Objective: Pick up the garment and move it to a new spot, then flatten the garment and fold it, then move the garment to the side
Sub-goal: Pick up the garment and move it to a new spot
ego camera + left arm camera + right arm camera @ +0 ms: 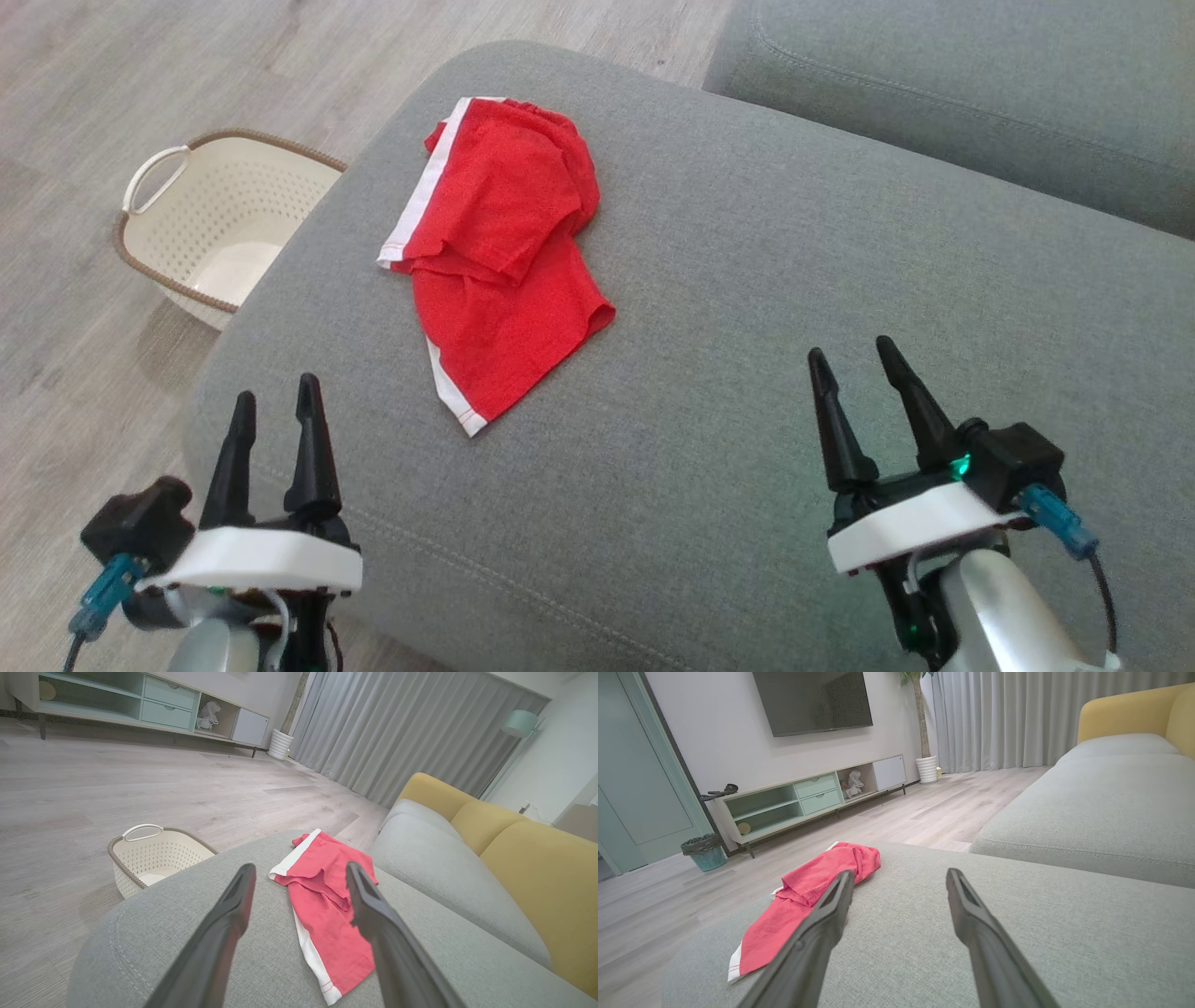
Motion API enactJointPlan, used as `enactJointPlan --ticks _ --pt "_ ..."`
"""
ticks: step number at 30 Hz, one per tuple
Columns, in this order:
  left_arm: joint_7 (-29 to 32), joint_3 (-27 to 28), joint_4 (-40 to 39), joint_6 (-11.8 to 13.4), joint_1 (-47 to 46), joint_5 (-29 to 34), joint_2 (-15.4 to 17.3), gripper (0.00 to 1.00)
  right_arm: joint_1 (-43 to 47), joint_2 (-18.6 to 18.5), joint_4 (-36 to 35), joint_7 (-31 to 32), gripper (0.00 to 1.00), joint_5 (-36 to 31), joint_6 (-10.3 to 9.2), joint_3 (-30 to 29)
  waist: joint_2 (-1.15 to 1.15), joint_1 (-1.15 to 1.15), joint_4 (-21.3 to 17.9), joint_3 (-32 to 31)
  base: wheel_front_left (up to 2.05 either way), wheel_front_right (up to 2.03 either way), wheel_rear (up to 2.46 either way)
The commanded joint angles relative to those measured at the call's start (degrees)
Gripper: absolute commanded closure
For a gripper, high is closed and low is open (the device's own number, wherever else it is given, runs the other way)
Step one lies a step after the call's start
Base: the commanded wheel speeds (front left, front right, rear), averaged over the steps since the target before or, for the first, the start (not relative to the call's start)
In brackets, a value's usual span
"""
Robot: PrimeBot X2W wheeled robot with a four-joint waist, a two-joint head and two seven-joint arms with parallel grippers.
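Red shorts (504, 252) lie rumpled on the sofa cushion (747, 327), untouched. Left end effector (276, 387) and right end effector (851, 348) hover near, fingers apart, likely for the pickup.

garment (504, 252) on ottoman (747, 373), basket (201, 224) left

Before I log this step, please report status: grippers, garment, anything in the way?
Left gripper open, empty. Right gripper open, empty. Red garment crumpled on grey cushion, untouched. Nothing between grippers and garment.
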Motion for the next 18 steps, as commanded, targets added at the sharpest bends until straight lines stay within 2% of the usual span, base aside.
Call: enactJointPlan --ticks 1,7,10,14,18 --pt "-0.7 2.0 -2.1 0.0 -2.8 0.3 0.6 0.00 -2.0 -0.1 -1.8 -0.6 0.00 0.3 -0.05 0.5 0.00 0.00 -0.2 0.1 0.00 0.00 0.00" --pt "-0.7 2.1 -1.1 -0.9 -5.0 1.0 0.6 0.00 -1.1 -0.1 -2.8 -0.6 0.00 -0.7 -0.05 -1.8 0.00 0.00 -0.5 1.3 0.00 0.00 0.00" --pt "-0.7 3.3 0.4 -1.3 -7.1 1.9 0.6 0.00 -1.4 -0.1 -3.6 -0.6 0.00 -1.7 -0.05 -2.5 0.00 0.00 -2.2 3.3 0.00 0.00 0.00" --pt "-0.7 5.3 5.0 -1.6 -11.8 3.0 0.8 0.00 -2.4 -0.1 -5.0 -0.5 0.00 -3.6 -0.05 -4.6 0.00 0.00 -4.4 6.9 0.00 0.00 0.00" --pt "-0.2 5.7 11.1 -1.9 -18.7 3.4 2.7 0.00 -3.7 -0.1 -8.2 0.7 0.00 -6.2 -0.05 -8.0 0.00 0.00 -6.4 11.0 0.00 0.00 0.00"
